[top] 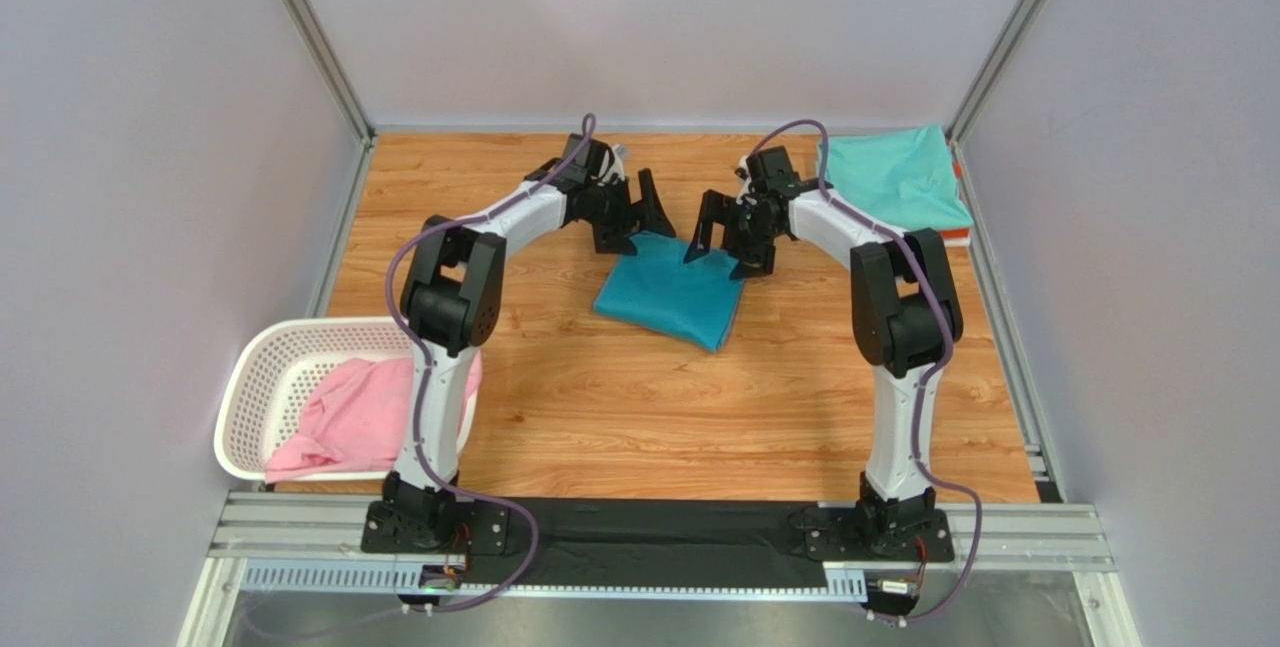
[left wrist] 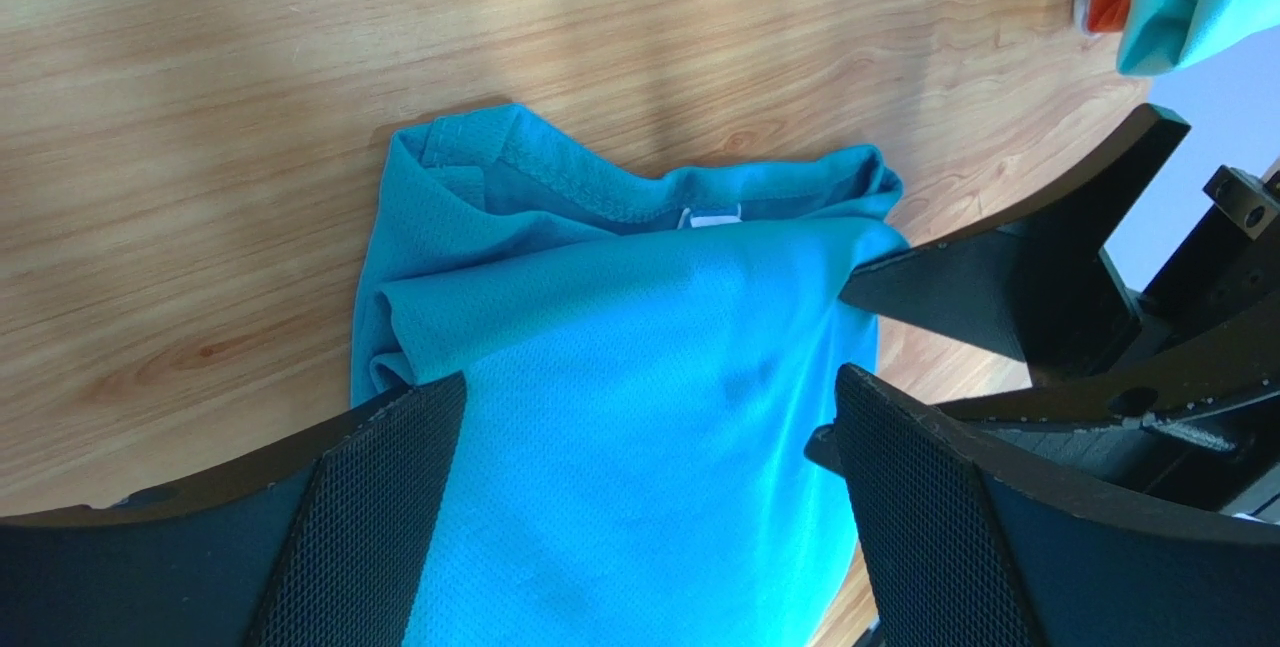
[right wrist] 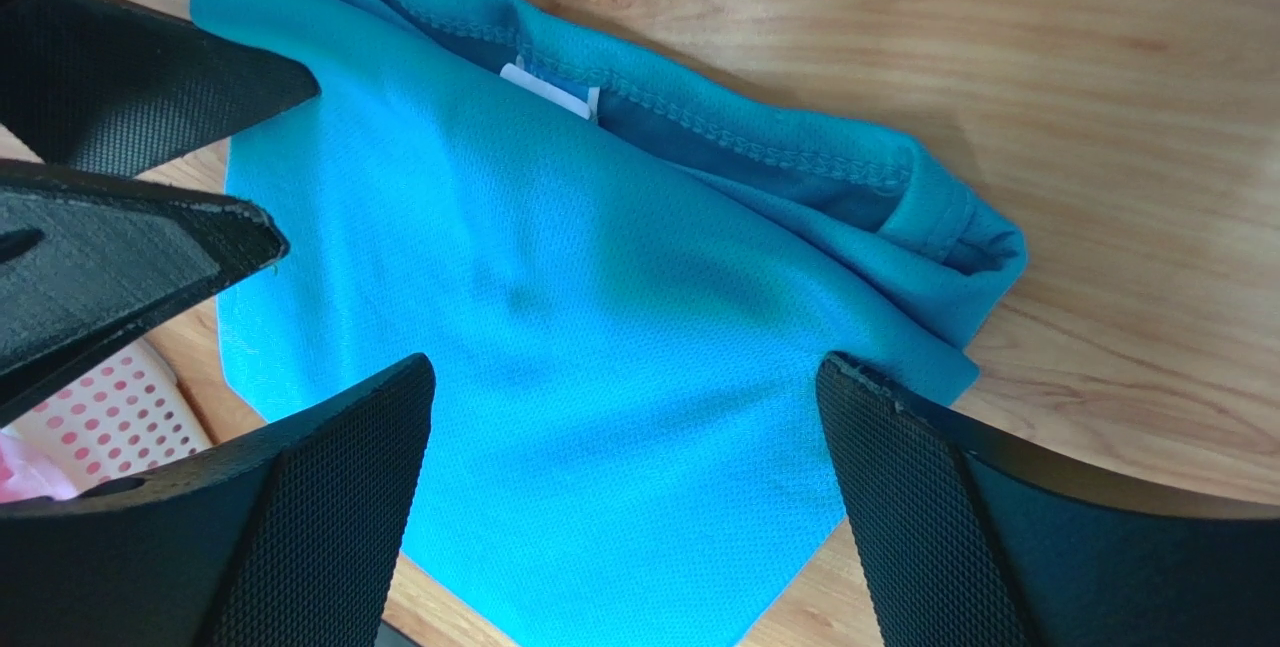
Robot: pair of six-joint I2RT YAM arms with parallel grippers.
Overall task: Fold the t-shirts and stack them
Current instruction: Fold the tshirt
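Note:
A deep teal t-shirt [top: 672,296] lies folded into a small rectangle in the middle of the table, collar and white label toward the far side [left wrist: 631,332] [right wrist: 601,302]. My left gripper [top: 633,212] hovers open over its far left corner, nothing between the fingers. My right gripper [top: 721,235] hovers open over the far right corner, also empty. A folded mint green t-shirt [top: 897,176] lies at the far right on top of an orange one [top: 953,241]. A pink t-shirt [top: 353,413] is bunched in the basket.
A white lattice basket [top: 278,358] stands at the near left beside the left arm's base. Grey walls and metal frame posts enclose the wooden table [top: 601,407] on three sides.

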